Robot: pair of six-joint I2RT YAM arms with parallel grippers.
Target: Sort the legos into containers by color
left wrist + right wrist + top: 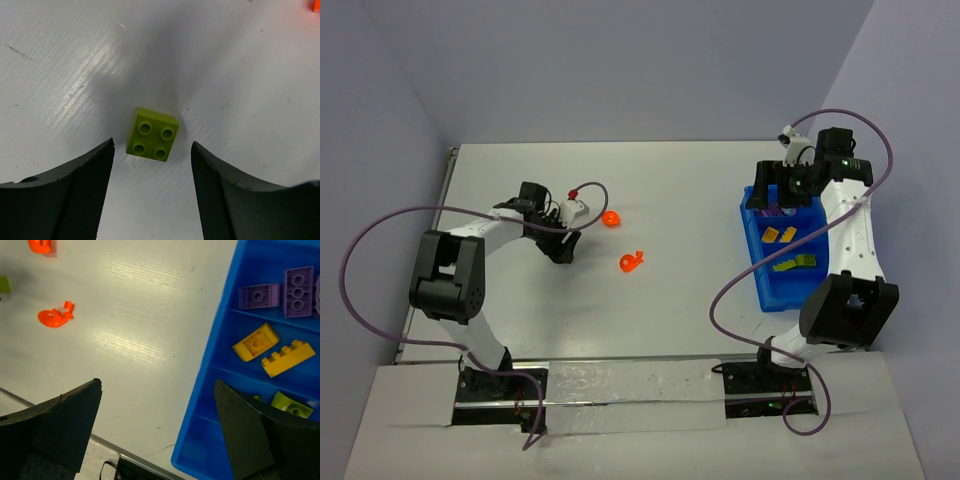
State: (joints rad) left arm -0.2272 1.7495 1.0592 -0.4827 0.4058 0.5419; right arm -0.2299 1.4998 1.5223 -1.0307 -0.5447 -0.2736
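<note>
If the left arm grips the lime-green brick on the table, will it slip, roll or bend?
Probably it stays stiff: the lime-green brick looks like hard moulded plastic. Rolling seems unlikely, since it lies flat, studs up, on the table. Its sides sit skewed to the jaws, so it may twist on closing.

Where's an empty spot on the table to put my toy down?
Big bare patch between the orange pieces and the tray; more table behind them. Crowded: the left gripper over the green brick, and the tray's filled slots.
</note>
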